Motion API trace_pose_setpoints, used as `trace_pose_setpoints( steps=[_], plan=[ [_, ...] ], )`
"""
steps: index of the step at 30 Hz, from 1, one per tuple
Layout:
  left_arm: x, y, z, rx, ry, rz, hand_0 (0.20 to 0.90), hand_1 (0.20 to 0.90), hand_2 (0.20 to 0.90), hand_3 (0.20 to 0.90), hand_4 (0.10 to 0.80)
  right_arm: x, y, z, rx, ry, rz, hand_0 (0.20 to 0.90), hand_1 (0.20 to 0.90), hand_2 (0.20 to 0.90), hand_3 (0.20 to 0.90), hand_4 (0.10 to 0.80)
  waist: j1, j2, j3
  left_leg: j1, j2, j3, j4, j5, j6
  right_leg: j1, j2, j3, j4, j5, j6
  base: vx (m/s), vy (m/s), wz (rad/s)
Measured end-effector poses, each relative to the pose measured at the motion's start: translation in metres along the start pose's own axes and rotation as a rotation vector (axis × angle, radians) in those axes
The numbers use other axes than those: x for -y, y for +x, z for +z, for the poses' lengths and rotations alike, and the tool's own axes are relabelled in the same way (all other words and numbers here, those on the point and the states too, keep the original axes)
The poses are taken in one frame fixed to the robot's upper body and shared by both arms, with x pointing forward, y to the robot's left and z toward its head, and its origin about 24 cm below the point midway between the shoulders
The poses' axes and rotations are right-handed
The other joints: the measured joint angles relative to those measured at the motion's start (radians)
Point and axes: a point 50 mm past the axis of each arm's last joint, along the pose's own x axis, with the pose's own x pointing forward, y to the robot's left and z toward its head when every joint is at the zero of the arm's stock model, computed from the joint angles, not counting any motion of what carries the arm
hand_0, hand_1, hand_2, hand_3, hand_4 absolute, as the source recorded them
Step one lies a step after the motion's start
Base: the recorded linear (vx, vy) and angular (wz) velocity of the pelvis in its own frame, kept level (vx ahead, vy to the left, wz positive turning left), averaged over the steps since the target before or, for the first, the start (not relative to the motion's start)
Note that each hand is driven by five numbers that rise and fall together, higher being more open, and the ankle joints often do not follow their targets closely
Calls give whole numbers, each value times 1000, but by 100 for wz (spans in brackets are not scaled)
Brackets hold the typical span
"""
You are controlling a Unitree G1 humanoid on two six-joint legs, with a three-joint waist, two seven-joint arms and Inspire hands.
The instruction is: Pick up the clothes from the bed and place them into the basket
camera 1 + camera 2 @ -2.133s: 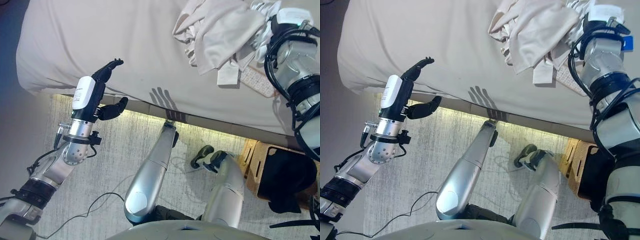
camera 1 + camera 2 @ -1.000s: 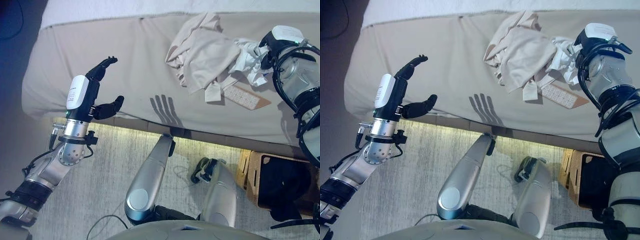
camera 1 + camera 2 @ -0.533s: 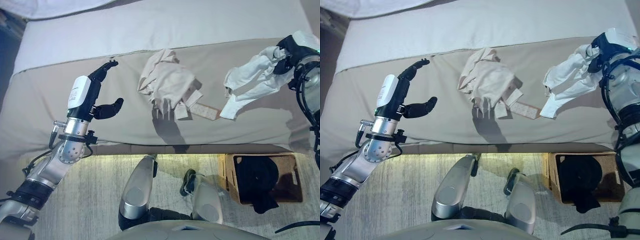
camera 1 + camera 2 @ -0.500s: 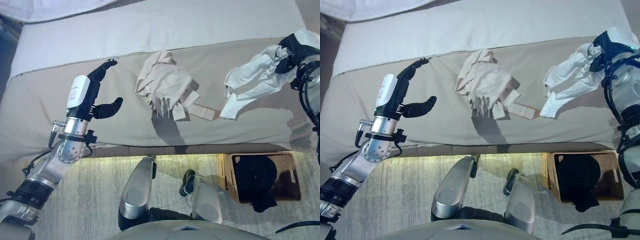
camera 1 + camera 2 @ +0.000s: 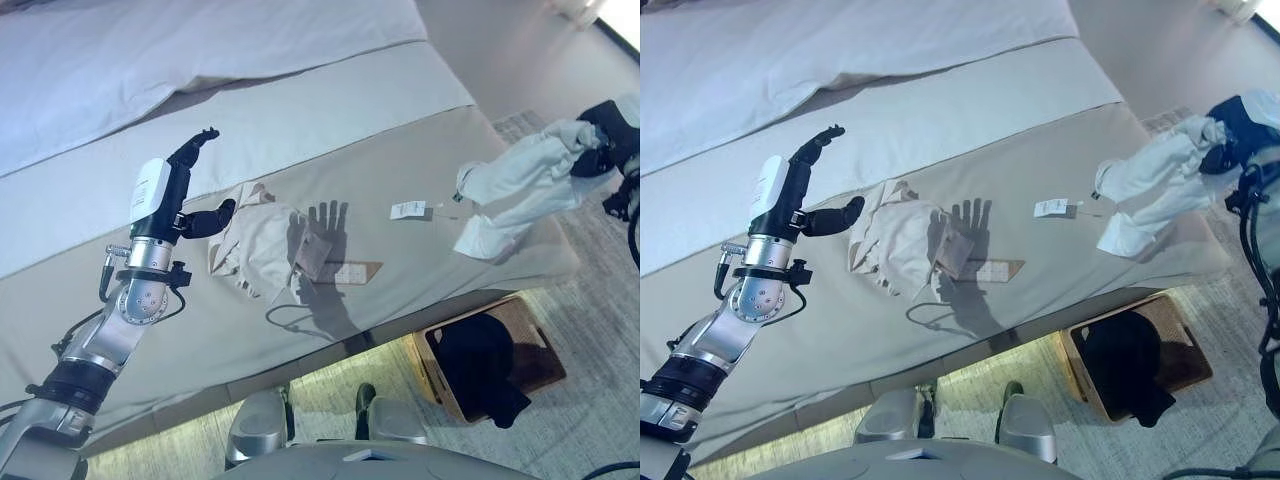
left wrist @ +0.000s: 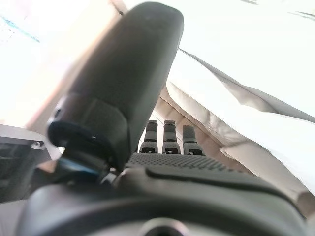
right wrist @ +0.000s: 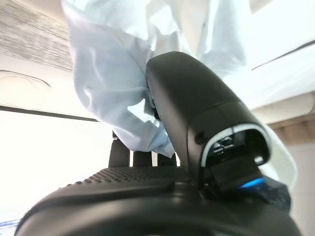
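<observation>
Your right hand [image 5: 600, 140] is clenched on the white garment [image 5: 520, 190], which hangs from it above the bed's [image 5: 300, 110] right-hand corner, not yet over the basket [image 5: 530, 325]. The basket sits on the floor below that corner, already holding a dark garment [image 5: 478, 365].

The main risk is the trailing cloth: its lower end dangles close to the mattress, so if you release before the hand is squarely over the basket, part of it could catch on the bed edge or drape over the rim. The grip could also be shallow (the right wrist view shows fabric bunched against the thumb, but the fingers are mostly buried, so you can't judge how much cloth they have).

Your left hand [image 5: 175, 195] hovers with fingers spread, holding nothing, just beside the beige garment [image 5: 255, 245], which lies crumpled on the bed. Beyond it lies a flat patterned piece [image 5: 355, 272], and from the white garment hangs a small white tag [image 5: 408, 209], too small to identify.
</observation>
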Motion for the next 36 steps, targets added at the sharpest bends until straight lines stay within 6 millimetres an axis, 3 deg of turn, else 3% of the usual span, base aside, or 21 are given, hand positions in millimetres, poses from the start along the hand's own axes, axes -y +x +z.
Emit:
trace_pose_setpoints(
  steps=[1,2,3,4,5,12,18,24,36],
  plan=[
    [3,-1,-2,-8,-12,3,900,900,900,900,800,-2,-5,-5,-2,7,-2,300,300,300,200,100,-8,18,-9,8,23,9,-20,3,4,-55,9,17,50,-44,5,6,28,-42],
    [4,-2,-4,-22,-11,3,900,900,900,900,800,-4,-9,-7,4,8,3,300,300,300,200,100,-21,13,-17,9,25,18,-25,3,4,-52,24,17,-64,-26,-6,-4,23,-35],
    [4,-3,-7,-30,-6,1,900,900,900,900,800,-6,-11,-9,5,1,10,300,300,300,200,100,-29,-1,-26,10,16,25,-26,2,4,-40,22,21,-155,20,-13,-5,22,-21],
    [6,-5,-10,-49,-8,-3,900,900,900,900,800,-8,-14,-12,3,6,10,300,300,300,200,100,-48,-14,-41,19,4,26,-40,2,3,-32,17,30,-213,124,-15,-8,23,-14],
    [10,-9,-11,-62,-20,-10,900,900,900,900,800,-9,-18,-16,-3,8,8,300,300,300,200,100,-61,0,-48,26,13,30,-51,6,-4,-23,31,33,-232,154,-13,1,29,-27],
    [14,-12,-7,-24,-56,-12,900,900,900,900,800,-9,-36,-47,-95,25,8,300,300,300,200,100,-129,11,-59,83,29,81,-64,9,-19,7,58,97,-260,157,-17,-4,23,-27],
    [16,-11,-5,-16,-69,-9,900,900,900,900,800,-22,-45,-60,-138,10,67,300,300,300,200,100,-181,17,-68,102,29,114,-73,-1,-34,2,64,132,-261,157,-17,9,-10,-22],
    [19,-14,-8,-25,-56,-24,900,900,900,900,800,-30,-50,-67,-160,6,114,300,300,300,200,100,-182,33,-114,79,40,138,-81,-22,-65,-41,77,156,-258,159,-21,0,-14,-10],
    [26,-31,-24,-100,-41,-74,900,900,900,900,800,-58,-59,-83,-231,29,205,300,300,300,200,100,-178,66,-173,75,44,151,-88,-22,-65,-58,79,169,-257,161,-23,12,-11,-3]
  ],
)
